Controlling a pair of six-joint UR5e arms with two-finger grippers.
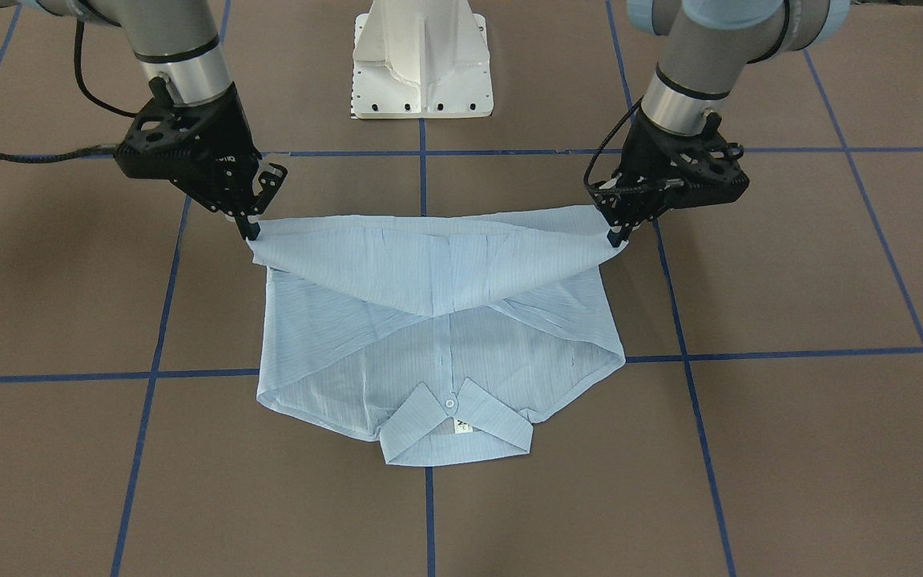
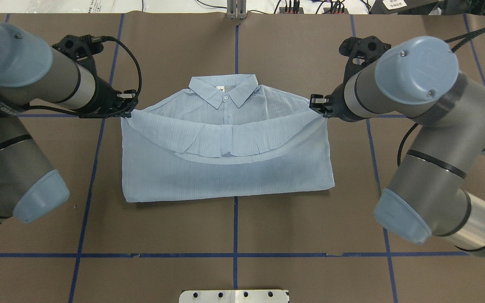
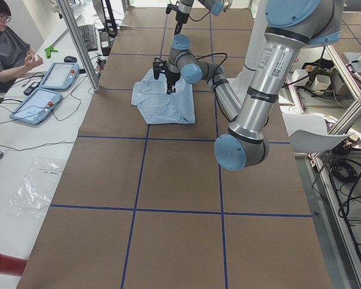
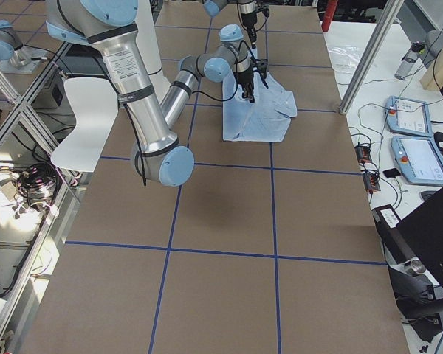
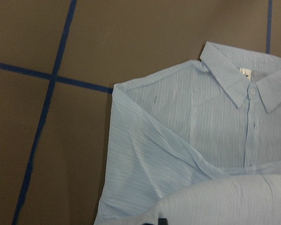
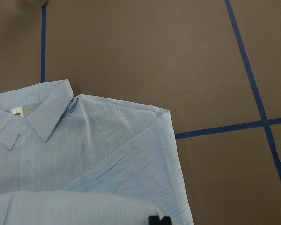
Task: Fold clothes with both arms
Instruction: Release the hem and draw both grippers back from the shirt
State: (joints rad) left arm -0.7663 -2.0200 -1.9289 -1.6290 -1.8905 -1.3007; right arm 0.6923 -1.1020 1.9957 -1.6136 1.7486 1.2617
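Note:
The light blue striped shirt [image 1: 437, 353] lies on the brown table with its collar [image 2: 225, 90] on the side away from the robot. Its near edge is lifted and sags between the two grippers. My left gripper [image 2: 126, 113] is shut on the lifted corner on my left; it also shows in the front-facing view [image 1: 618, 236]. My right gripper [image 2: 320, 111] is shut on the opposite corner, and it too shows in the front-facing view [image 1: 251, 232]. The left wrist view looks down on the collar, button and label [image 5: 246, 72], with lifted cloth at the bottom. The right wrist view shows the collar [image 6: 35, 115].
The white pedestal base [image 1: 421, 64] stands behind the shirt on the robot's side. Blue tape lines [image 2: 235, 254] cross the brown table. An operator [image 3: 9, 51] sits at a side bench with tablets [image 3: 39, 102]. A white part of the robot's pedestal stands at the table's edge.

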